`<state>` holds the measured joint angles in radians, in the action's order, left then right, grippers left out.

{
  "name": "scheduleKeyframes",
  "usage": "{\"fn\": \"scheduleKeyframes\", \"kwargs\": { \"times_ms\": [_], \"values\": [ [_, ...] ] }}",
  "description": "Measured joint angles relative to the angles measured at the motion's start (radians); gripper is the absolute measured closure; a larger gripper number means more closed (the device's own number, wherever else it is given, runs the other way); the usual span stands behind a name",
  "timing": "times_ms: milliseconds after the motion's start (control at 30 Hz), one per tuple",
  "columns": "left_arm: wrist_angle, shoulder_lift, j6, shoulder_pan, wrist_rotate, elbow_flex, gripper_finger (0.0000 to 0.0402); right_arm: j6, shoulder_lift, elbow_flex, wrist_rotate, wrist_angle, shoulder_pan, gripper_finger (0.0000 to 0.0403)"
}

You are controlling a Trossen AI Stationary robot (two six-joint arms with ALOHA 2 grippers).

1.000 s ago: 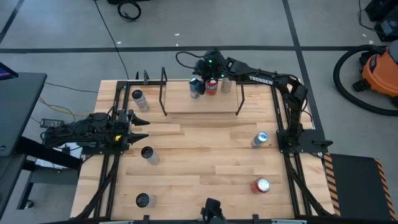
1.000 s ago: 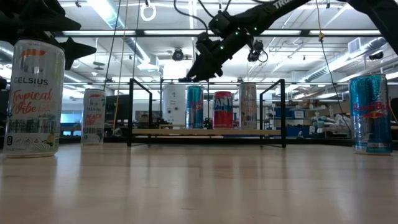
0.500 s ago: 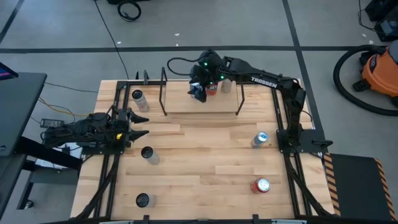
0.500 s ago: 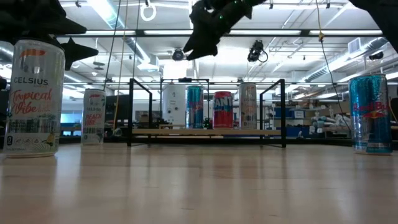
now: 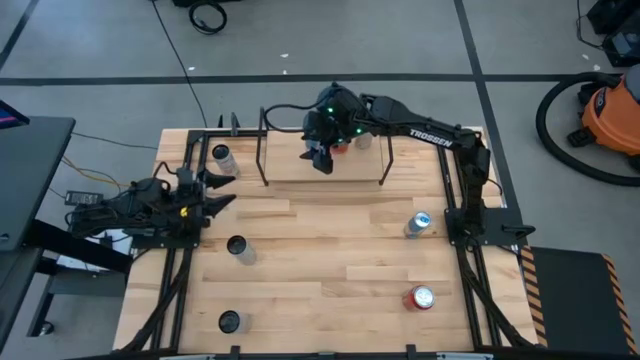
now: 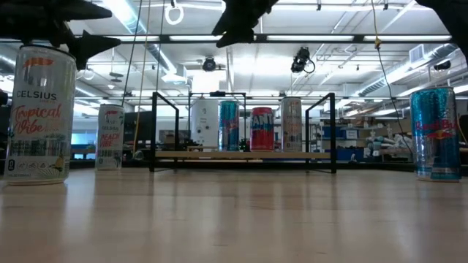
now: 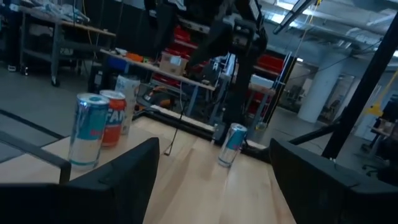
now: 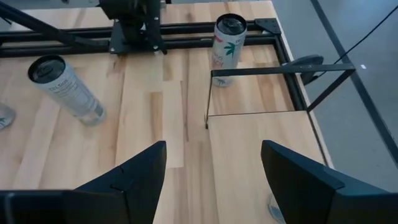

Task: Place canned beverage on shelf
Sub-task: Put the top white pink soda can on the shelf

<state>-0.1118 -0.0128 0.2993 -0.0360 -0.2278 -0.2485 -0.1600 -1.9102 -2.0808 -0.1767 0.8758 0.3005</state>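
The shelf is a light wood board between two black end frames at the table's far middle. On it stand a blue can, a red can and a tan can, upright on their bases. My right gripper hangs open and empty high above the shelf's left part; it also shows in the low view and in its wrist view. My left gripper is open and empty at the table's left side, and shows in its wrist view.
Loose cans stand upright on the table. White ones are at the far left, mid left and near left. A blue one and a red one are on the right. Bare wood lies in the middle.
My right gripper has risen from beside the blue can on the shelf to well above the cans, and has drifted a little toward the table's near edge. The three cans have stayed upright on the shelf. My left gripper has swung slightly up and toward the far edge.
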Motion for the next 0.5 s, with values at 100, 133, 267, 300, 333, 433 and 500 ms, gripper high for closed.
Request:
{"fn": "scheduleKeyframes", "kwargs": {
  "times_ms": [100,133,267,300,333,433,500],
  "values": [
    [0.006,0.000,0.034,0.000,0.001,0.000,0.0092,0.000,0.000,0.000,0.009,0.019,-0.012,0.0133],
    [0.006,0.000,0.034,0.000,0.005,0.000,0.0092,0.000,0.000,0.000,0.009,0.025,-0.015,0.0133],
    [0.005,0.000,0.037,0.000,0.015,0.000,0.0092,0.000,0.003,0.000,0.011,0.069,-0.026,0.0133],
    [0.005,0.000,0.046,0.000,0.014,0.000,0.0092,0.000,0.005,0.000,0.011,0.084,-0.029,0.0133],
    [0.006,0.000,0.056,0.000,0.015,0.000,0.0092,0.000,0.007,0.000,0.011,0.094,-0.033,0.0133],
    [0.018,-0.002,0.056,0.000,0.015,0.000,0.0092,0.000,0.022,0.000,0.022,0.130,-0.042,0.0133],
    [0.025,-0.008,0.056,0.000,0.015,0.000,0.0092,0.000,0.033,0.000,0.046,0.142,-0.050,0.0133]
  ]
}}
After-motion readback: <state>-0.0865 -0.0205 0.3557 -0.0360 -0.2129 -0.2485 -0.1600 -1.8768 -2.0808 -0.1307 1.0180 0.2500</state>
